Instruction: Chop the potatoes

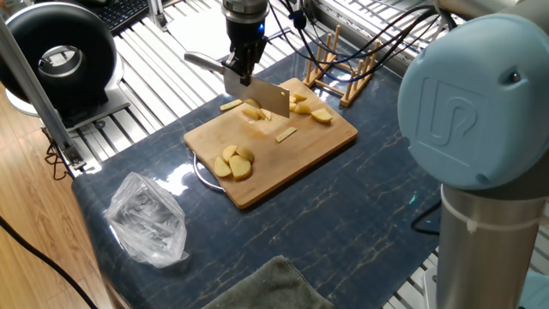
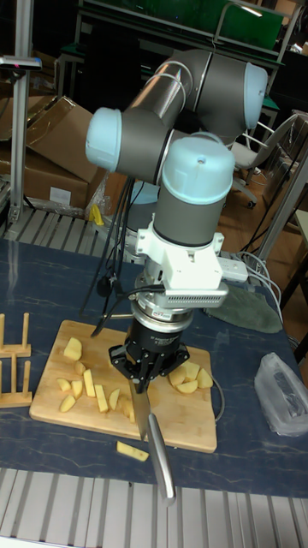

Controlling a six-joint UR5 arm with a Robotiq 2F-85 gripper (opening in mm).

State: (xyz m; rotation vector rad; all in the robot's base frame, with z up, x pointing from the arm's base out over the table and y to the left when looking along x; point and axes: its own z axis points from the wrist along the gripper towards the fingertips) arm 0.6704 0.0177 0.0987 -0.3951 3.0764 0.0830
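1. Fixed view: the gripper (image 1: 241, 69) is closed on the blade of a knife (image 1: 257, 93), which hangs over the board's (image 1: 330, 137) far edge, just above a cluster of potatoes (image 1: 254, 110). More pieces lie at the board's far right corner, a stick near its middle, wedges near its left edge, and one piece on the table (image 1: 360, 223) just off the far left edge. A bag (image 1: 147, 219) lies near the table's left corner.
2. Tall fixed view: the gripper (image 2: 146, 372) clamps the knife (image 2: 154, 432) above the board (image 2: 51, 398); potatoes (image 2: 85, 385) lie to both sides of it, one off the near edge.
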